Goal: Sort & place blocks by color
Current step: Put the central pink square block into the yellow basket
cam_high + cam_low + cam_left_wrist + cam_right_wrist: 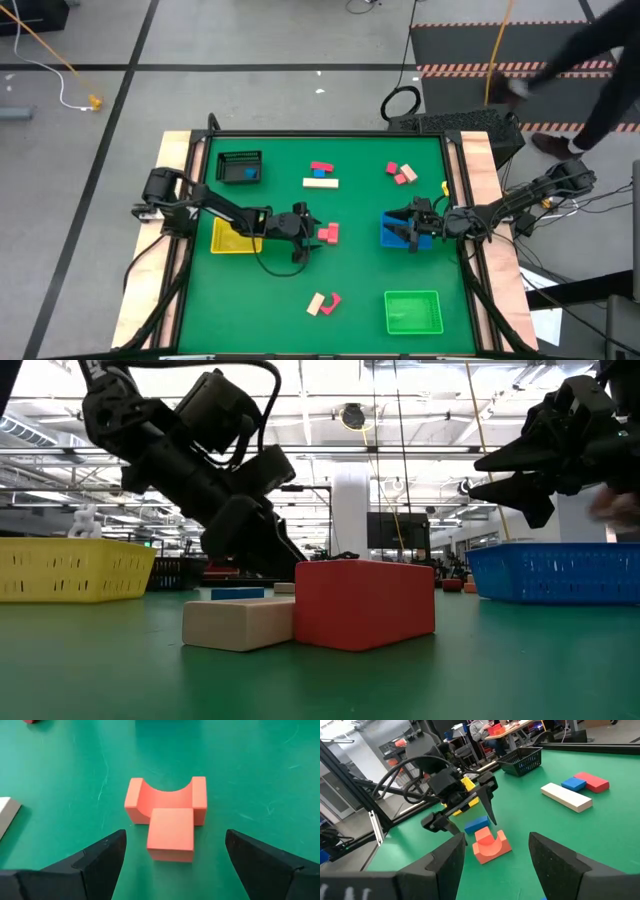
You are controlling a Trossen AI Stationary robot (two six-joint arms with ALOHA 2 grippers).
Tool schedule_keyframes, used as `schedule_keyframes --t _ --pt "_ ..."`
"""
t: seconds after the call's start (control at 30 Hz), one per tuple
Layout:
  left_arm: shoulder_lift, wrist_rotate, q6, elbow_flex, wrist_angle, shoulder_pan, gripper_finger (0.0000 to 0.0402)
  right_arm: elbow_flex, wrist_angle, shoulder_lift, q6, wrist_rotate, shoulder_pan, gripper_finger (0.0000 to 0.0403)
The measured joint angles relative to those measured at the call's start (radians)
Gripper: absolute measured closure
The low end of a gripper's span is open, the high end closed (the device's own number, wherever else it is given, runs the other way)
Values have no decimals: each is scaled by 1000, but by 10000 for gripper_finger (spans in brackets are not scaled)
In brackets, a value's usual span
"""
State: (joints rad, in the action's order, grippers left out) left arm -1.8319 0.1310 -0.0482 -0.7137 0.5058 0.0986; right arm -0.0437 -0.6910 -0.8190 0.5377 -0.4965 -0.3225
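My left fingers (95, 862) are spread wide and hold nothing. The left gripper (305, 235) hangs just above the green table (370, 270), and the red cube (170, 834) lies between my two fingertips, a little ahead of them. It touches a second red piece, an arch block (165, 799) with a round cut in its top, which sits just behind the cube. From the right wrist view there is also a blue block (476, 824) near this pair, on the side toward my left arm.

I judge these pieces to be light, stiff and not fragile; painted wood, with flat smooth faces, so a little slippery but easy to pinch. For the cube I think the best hold is on its two side faces, the ones that look toward my fingertips, low and in the middle, so it does not turn. The risk is that the arch moves too, because the two are touching.

My right gripper (413, 228) waits over the blue tray (392, 238), only partly open and empty.

Other blocks lie farther away: a tan bar (320, 182) with red and blue pieces beside it, and more red ones (402, 173) beyond my right fingers.
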Motion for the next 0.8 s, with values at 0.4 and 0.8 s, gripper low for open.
schedule_keyframes --t 0.4,0.8 --pt "-23 0 20 0 -5 0 65 0 0 0 0 0 0 190" --pt "-23 0 19 0 20 -22 196 0 0 0 0 0 0 190"
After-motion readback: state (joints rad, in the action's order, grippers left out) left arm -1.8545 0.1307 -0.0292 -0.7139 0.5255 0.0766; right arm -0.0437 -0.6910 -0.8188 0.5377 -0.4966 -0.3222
